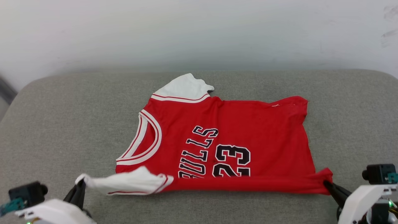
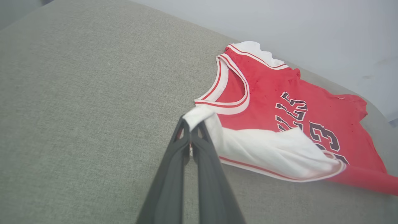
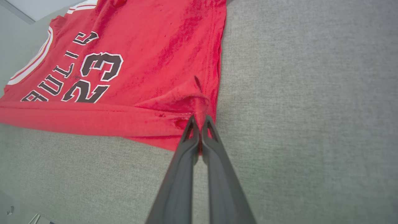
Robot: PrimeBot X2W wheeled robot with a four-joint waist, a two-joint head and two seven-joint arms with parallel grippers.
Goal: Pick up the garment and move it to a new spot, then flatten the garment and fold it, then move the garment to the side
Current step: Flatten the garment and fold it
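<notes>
The garment [image 1: 248, 130], a red jersey T-shirt with white sleeves and black "BULLS 23" lettering, lies on the grey cushion, collar to the left. Its near edge is turned up in a narrow fold. My left gripper [image 1: 81, 183] is shut on the tip of the near white sleeve [image 2: 267, 152], seen close in the left wrist view with the gripper [image 2: 192, 123] pinching white cloth. My right gripper [image 1: 326, 183] is shut on the near hem corner of the garment [image 3: 140, 71]; the right wrist view shows the gripper [image 3: 199, 119] clamped on red cloth.
The grey cushion [image 1: 62, 124] spreads wide to the left and right of the garment. A pale wall [image 1: 199, 31] rises right behind its far edge. The cushion's rounded corners lie at the far left and far right.
</notes>
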